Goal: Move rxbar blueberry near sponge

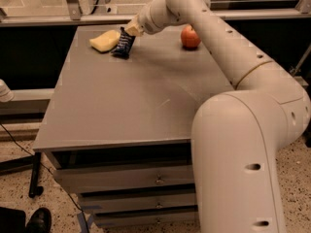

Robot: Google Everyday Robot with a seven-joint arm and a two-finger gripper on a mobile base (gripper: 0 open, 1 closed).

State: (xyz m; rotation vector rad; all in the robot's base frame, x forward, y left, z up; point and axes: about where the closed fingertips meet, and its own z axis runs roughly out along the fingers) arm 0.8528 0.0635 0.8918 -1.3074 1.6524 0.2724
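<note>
Hand (pixel 130 30) clamped on tilted rxbar blueberry (pixel 123 44) — just beside sponge (pixel 104 41) on table (pixel 121 110).

Dark navy-blue rxbar blueberry (pixel 122 43) with white lettering (too small to read), pale yellow sponge (pixel 105 41), red apple (pixel 190 37), cream-tipped gripper (pixel 130 30) at the bar's top end, off-white arm (pixel 218 47), plain grey-brown table (pixel 126 106), speckled floor (pixel 14 183).

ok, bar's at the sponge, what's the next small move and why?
Probably open the gripper, over the far left of the table, and let go: the rxbar blueberry it holds hangs tilted, lower end at the tabletop, right beside the sponge.
</note>
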